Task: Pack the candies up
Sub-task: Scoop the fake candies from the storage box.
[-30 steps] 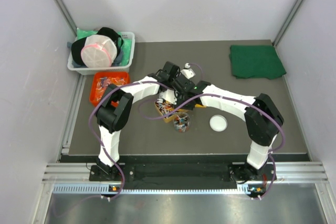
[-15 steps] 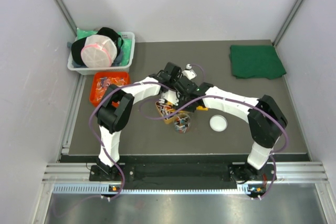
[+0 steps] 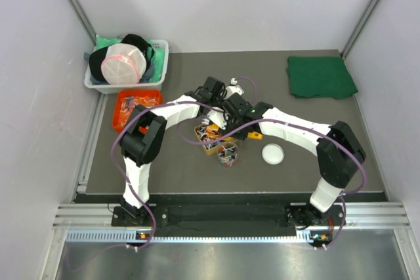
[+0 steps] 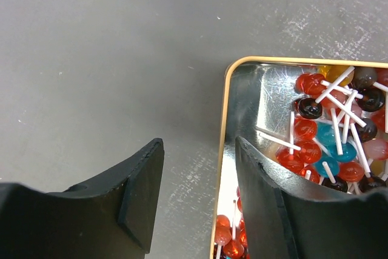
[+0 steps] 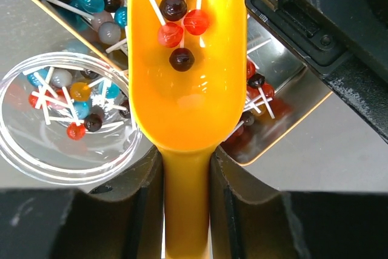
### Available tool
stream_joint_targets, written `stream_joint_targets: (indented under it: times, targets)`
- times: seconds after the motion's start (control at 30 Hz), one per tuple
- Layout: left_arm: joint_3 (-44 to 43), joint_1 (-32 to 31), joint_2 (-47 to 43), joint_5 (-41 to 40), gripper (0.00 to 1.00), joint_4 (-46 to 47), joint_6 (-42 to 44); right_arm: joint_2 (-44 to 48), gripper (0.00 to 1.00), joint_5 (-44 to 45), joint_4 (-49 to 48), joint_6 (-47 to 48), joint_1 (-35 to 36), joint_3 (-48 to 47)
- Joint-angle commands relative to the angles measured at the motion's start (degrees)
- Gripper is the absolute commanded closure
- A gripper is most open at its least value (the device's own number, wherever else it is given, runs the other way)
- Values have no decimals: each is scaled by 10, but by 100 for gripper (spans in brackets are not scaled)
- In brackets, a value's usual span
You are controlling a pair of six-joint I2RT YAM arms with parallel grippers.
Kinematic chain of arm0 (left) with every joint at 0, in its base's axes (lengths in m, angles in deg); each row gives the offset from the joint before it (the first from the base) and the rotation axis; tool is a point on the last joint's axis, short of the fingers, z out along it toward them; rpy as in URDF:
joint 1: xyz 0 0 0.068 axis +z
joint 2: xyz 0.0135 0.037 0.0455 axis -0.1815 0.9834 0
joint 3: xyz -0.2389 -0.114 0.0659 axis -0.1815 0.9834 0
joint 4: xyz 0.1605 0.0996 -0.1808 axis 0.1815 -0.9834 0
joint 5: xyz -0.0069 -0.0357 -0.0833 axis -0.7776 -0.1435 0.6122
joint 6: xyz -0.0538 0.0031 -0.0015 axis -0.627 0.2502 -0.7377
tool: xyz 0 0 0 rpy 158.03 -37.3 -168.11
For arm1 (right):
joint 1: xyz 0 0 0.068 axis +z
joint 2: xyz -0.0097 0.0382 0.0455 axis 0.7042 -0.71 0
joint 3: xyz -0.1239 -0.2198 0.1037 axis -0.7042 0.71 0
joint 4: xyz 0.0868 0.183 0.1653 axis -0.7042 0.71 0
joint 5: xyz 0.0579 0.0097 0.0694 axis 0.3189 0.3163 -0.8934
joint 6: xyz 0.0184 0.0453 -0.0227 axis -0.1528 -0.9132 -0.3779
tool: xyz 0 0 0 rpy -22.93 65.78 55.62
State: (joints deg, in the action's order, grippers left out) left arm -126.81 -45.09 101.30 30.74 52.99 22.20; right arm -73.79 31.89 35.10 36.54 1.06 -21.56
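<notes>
Candies (image 5: 176, 22) lie in the orange scoop (image 5: 185, 107), tin (image 4: 242, 89) and clear cup (image 5: 36, 156); left gripper (image 4: 197, 171) is spreading wider astride the tin's rim, apparently releasing it; right gripper (image 5: 187, 177) pinches the loaded scoop's handle.

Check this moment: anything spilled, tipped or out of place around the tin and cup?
Nothing stands out. The candies lie in the scoop, the tin and the upright cup; none shows loose on the table in either wrist view. The top view is too small to rule out a stray.
</notes>
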Motion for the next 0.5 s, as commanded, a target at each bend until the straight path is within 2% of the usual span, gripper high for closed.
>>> stream_joint_targets:
  times: [0.0,0.47]
  targets:
    - [1,-9,11,13,43,-31,1,63,100,-14,-110,-25,-23,-14]
    - [-32,-4,21,27,31,-40,-15,83,100,-43,-134,-31,-37,38]
